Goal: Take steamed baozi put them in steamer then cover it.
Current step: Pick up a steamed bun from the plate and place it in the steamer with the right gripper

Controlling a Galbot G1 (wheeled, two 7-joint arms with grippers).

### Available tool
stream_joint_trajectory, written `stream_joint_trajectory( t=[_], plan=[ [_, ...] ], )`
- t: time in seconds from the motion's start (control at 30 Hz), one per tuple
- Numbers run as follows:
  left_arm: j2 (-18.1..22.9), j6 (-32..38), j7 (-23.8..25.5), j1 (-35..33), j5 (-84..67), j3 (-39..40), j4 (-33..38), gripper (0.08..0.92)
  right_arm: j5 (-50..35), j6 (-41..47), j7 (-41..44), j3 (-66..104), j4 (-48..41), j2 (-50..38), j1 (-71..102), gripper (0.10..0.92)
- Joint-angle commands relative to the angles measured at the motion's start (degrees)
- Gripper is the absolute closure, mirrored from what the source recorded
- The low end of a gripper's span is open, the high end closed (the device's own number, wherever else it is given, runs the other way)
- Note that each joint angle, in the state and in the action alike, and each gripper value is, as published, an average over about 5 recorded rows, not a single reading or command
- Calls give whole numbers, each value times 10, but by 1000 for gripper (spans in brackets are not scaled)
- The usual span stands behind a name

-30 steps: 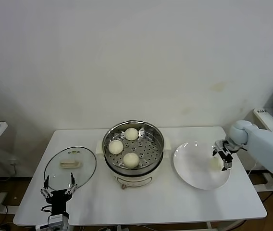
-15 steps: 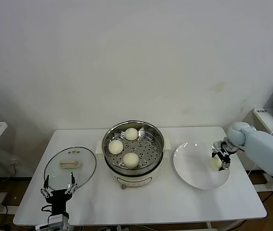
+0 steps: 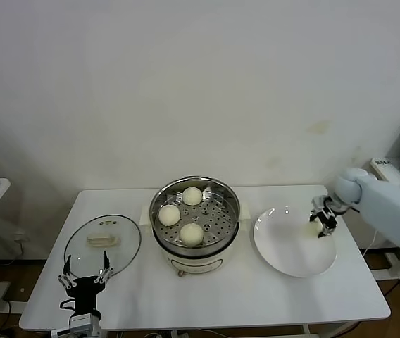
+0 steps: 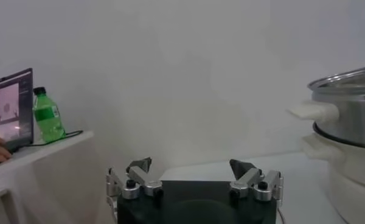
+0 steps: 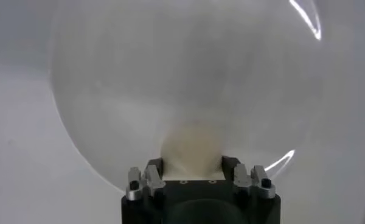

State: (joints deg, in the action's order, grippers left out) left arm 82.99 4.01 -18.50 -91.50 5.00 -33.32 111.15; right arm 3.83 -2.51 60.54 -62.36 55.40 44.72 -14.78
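Note:
The steel steamer point(image 3: 195, 215) stands mid-table on its cream base and holds three baozi point(image 3: 192, 234) on its perforated tray. My right gripper point(image 3: 321, 222) is shut on the fourth baozi point(image 5: 192, 150) and holds it just above the right side of the white plate point(image 3: 284, 250). In the right wrist view the bun sits between the fingers point(image 5: 155, 167) with the plate point(image 5: 182, 67) below. The glass cover point(image 3: 103, 241) lies flat at the table's left. My left gripper point(image 3: 85, 274) is open and empty at the front left, just in front of the cover.
The steamer's side and handle point(image 4: 347, 115) show in the left wrist view. A side table point(image 4: 30, 152) with a green bottle point(image 4: 48, 115) and a laptop stands off to the left. Bare table lies in front of the steamer and plate.
My right gripper has closed on the baozi and lifted it a little up and back from the plate. The left arm has not moved.

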Motion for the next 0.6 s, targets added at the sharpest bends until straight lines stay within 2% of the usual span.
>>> stream_joint_trajectory(
  t=[0.03,0.33,0.6],
  plan=[
    [2,-1,0,2,2,3,0,177,-164,50,-7,-158,140,40,-258,434],
    [3,-2,-1,7,6,9,5,177,-301,108,-39,-235,241,122,-381,431],
    [5,-2,-2,9,6,9,8,177,-372,153,-88,-259,286,175,-369,431]
  ],
)
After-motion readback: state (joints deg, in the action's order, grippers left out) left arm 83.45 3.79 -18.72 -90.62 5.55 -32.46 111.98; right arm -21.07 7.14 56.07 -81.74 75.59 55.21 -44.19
